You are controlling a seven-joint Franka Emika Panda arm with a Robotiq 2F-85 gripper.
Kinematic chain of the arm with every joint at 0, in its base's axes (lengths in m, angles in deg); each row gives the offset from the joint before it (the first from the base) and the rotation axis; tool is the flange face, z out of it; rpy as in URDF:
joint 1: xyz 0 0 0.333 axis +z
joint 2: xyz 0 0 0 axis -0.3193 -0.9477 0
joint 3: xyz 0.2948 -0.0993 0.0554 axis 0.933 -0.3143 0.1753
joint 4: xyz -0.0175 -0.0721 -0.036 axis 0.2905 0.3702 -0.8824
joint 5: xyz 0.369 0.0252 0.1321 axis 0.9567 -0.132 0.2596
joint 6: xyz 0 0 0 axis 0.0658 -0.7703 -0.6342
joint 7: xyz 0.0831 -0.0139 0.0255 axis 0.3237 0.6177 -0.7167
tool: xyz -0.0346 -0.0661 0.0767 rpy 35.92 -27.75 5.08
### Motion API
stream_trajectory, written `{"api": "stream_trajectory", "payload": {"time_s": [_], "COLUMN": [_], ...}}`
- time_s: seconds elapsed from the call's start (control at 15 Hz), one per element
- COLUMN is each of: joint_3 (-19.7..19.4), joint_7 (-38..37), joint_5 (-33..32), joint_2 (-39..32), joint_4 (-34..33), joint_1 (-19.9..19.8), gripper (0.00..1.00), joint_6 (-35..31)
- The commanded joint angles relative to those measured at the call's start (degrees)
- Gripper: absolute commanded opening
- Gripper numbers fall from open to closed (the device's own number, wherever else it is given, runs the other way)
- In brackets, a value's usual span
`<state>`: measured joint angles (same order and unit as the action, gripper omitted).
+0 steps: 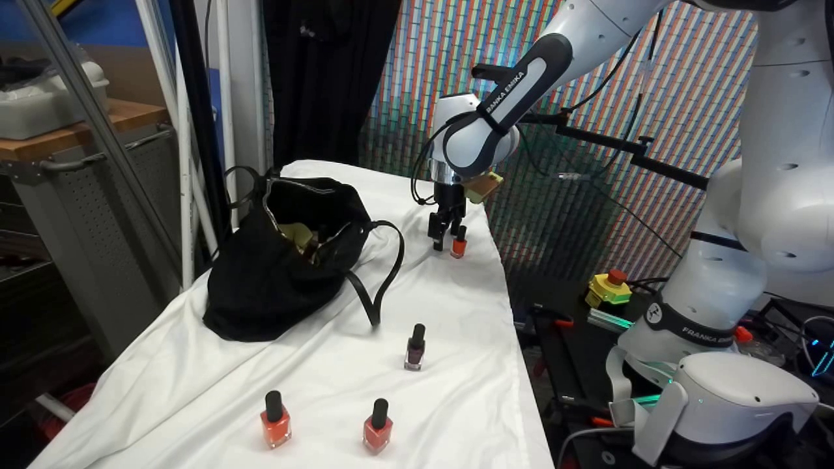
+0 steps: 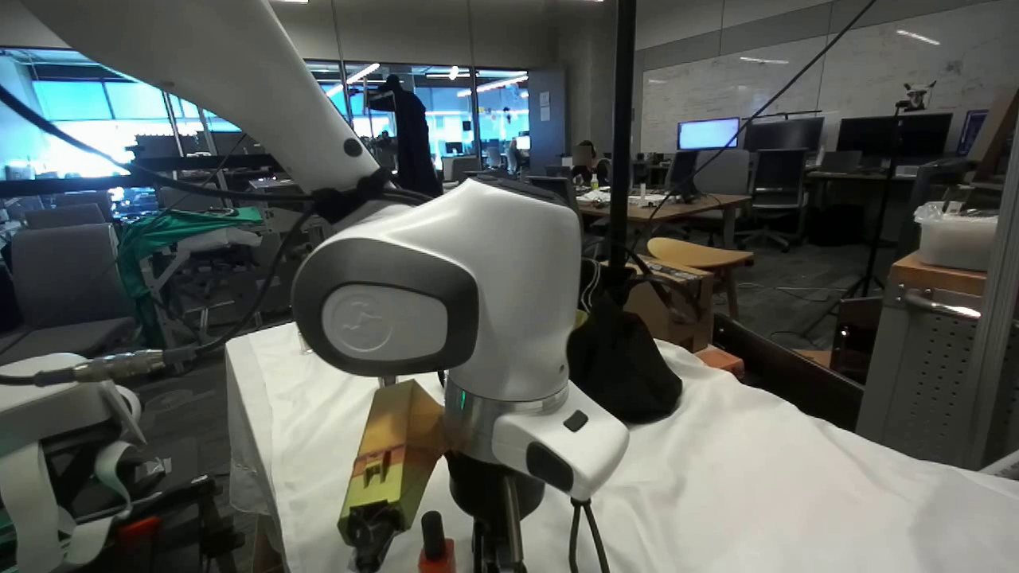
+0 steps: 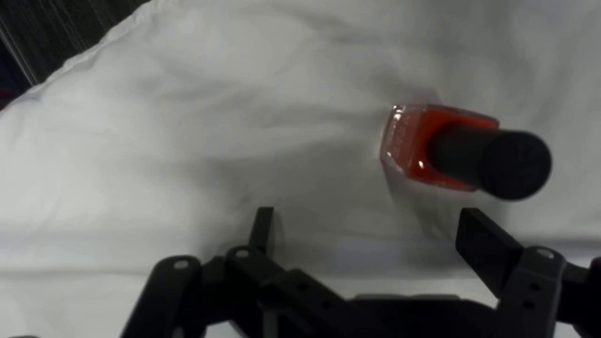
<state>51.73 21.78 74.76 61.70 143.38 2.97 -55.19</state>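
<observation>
STATE. The fingers stand wide apart and hold nothing. The red bottle stands upright on the white cloth over the bench, just beside the fingers and near the right edge, as an exterior view shows. Contact cannot be ruled out there; the wrist view suggests a gap.

1. Knock-over. In the wrist view the bottle is off-centre, set toward the finger on the right. Advancing without realignment may drive that fingertip against the bottle's body or black cap and topple it.

2. Fall. With the edge near, a push toward the right could carry the bottle off the bench.

3. Snagged cloth. The fingertips appear to hang low over loose folds; lowering further may drag the fabric and upset the bottle's footing.

4. Slip. A grip confined to the round cap may let the bottle swing or drop.

5. Entanglement. A low sweep toward the left could catch the looped handle of the black bag.
</observation>
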Motion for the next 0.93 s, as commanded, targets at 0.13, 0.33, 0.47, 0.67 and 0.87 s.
{"api": "stream_trajectory", "payload": {"time_s": [0.13, 0.33, 0.47, 0.67, 0.87], "joint_3": [-0.02, -0.23, -0.35, -0.35, -0.42], "joint_7": [0.95, 0.49, 0.17, -0.22, -0.41], "joint_5": [0.43, -0.06, -0.52, -0.84, -1.36], "joint_2": [1.67, 2.66, 3.1, 4.05, 5.78], "joint_4": [1.06, 2.01, 2.49, 3.62, 5.05], "joint_1": [-0.21, 0.08, 0.35, 0.69, 1.14], "gripper": [1.0, 1.0, 1.0, 1.0, 1.0], "joint_6": [-1.73, -2.4, -2.47, -2.81, -2.86]}}
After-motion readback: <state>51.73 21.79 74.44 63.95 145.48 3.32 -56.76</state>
